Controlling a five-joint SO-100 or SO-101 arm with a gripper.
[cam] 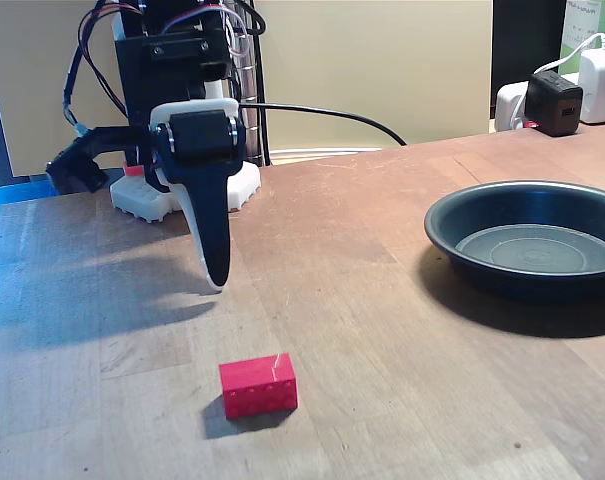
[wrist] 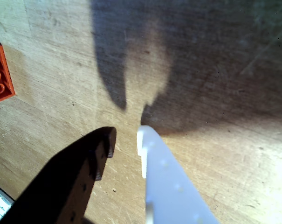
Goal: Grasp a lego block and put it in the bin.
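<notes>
The red lego block (cam: 258,385) lies on the wooden table near its front edge, its studs facing the camera in the fixed view. My gripper (cam: 217,282) hangs point-down just above the table, behind and a little left of the block and clear of it. In the wrist view the black finger (wrist: 92,158) and the white finger (wrist: 166,179) stand slightly apart, so the gripper (wrist: 126,137) is open with only bare wood between them. The lego block (wrist: 0,74) shows at that view's left edge. The bin (cam: 502,275), a shallow dark round pan, sits empty at the right.
The arm's white base (cam: 147,200) and black upright stand at the back left. A black cable (cam: 322,110) runs right from it. A black power adapter (cam: 553,103) and a white charger (cam: 602,85) sit behind the bin. Bare wood lies between block and bin.
</notes>
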